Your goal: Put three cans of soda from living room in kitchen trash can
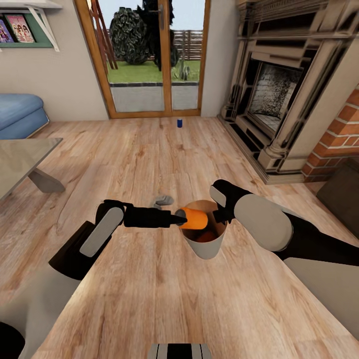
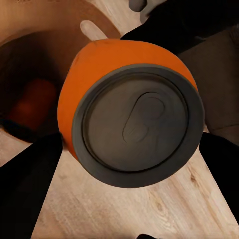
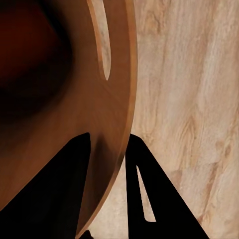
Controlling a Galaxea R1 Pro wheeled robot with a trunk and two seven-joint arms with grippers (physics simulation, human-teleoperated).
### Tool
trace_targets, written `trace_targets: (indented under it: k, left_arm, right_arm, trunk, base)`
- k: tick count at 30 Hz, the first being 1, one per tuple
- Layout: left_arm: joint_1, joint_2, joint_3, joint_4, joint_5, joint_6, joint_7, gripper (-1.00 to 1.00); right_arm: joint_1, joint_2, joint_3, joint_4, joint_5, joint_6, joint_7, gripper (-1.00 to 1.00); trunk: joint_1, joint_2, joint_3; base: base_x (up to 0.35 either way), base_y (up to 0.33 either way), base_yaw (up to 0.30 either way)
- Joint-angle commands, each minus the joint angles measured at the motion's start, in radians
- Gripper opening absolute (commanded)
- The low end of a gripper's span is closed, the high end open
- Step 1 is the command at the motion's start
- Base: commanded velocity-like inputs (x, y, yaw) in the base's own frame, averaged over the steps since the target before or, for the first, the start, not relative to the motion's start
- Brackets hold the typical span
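The left gripper (image 1: 180, 217) squeezes a light, slippery orange can (image 1: 194, 218) by its round sides over the trash can's (image 1: 207, 248) mouth, while the right gripper (image 3: 107, 164) pinches the bin's thin stiff rim.

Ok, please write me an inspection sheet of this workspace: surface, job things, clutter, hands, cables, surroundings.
Surface: wood floor, no spill seen.
Job's things: orange can held sideways over the open bin; another orange can lies inside the bin; blue can stands on the floor near the glass door.
Clutter: small grey object on the floor behind the bin.
Hands: left hand shut on the orange can; right hand clamps the bin's rim.
Cables: nothing seen.
Surroundings: fireplace, brick wall, blue sofa, glass table.
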Motion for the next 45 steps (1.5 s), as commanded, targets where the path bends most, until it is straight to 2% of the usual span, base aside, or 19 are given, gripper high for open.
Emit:
trace_targets:
  k: [1,8,9,30,32,34,37,43,44,45]
  left_arm:
    - [0.000,-0.009,0.000,0.000,-0.001,0.000,0.011,-1.00]
    - [0.000,-0.025,0.000,0.000,-0.001,0.000,0.051,-1.00]
    - [0.000,-0.026,0.000,-0.001,-0.002,0.000,0.053,1.00]
    - [0.000,-0.026,0.002,0.000,0.000,0.000,0.061,1.00]
    - [0.000,-0.026,0.005,0.000,0.000,0.000,0.082,1.00]
    - [0.001,-0.025,0.006,0.000,0.000,0.000,0.137,1.00]
    - [0.002,-0.022,0.007,0.000,-0.002,0.000,0.188,1.00]
    - [0.038,-0.013,0.012,-0.002,-0.024,0.000,0.291,1.00]
    - [0.045,-0.011,0.014,-0.003,-0.039,-0.001,0.325,1.00]
    - [0.047,-0.010,0.014,-0.003,-0.044,-0.006,0.335,1.00]
  right_arm:
    - [0.000,0.000,-0.003,0.000,-0.002,0.000,0.001,-1.00]
    - [0.003,0.000,-0.003,0.000,-0.002,0.000,0.001,-1.00]
    - [0.003,0.000,-0.003,0.000,-0.002,0.000,0.001,-1.00]
    - [0.010,0.000,-0.003,0.000,-0.002,0.000,0.001,-1.00]
    - [0.010,0.000,-0.003,0.000,-0.002,0.000,0.001,-1.00]
    - [0.010,0.000,-0.003,-0.003,-0.002,0.000,0.001,-1.00]
    - [0.010,0.000,-0.003,-0.006,-0.002,0.000,0.001,-1.00]
    - [0.010,-0.006,-0.003,-0.014,-0.001,0.000,-0.001,-1.00]
    - [0.010,-0.008,-0.004,-0.016,-0.001,0.000,-0.002,-1.00]
    - [0.010,-0.009,-0.003,-0.017,0.000,0.000,-0.003,-1.00]
  trunk:
    - [0.000,0.000,0.000]
    - [0.000,0.000,0.000]
    - [0.000,0.000,0.000]
    - [0.000,0.000,0.000]
    - [0.000,0.000,0.000]
    - [0.000,0.000,0.000]
    - [0.000,0.000,0.000]
    - [0.000,0.000,0.000]
    - [0.000,0.000,0.000]
    - [0.000,0.000,0.000]
  base:
    - [0.000,0.000,0.000]
    - [0.000,0.000,0.000]
    - [0.000,0.000,0.000]
    - [0.000,0.000,0.000]
    - [0.000,0.000,0.000]
    - [0.000,0.000,0.000]
    - [0.000,0.000,0.000]
    - [0.000,0.000,0.000]
    - [0.000,0.000,0.000]
    - [0.000,0.000,0.000]
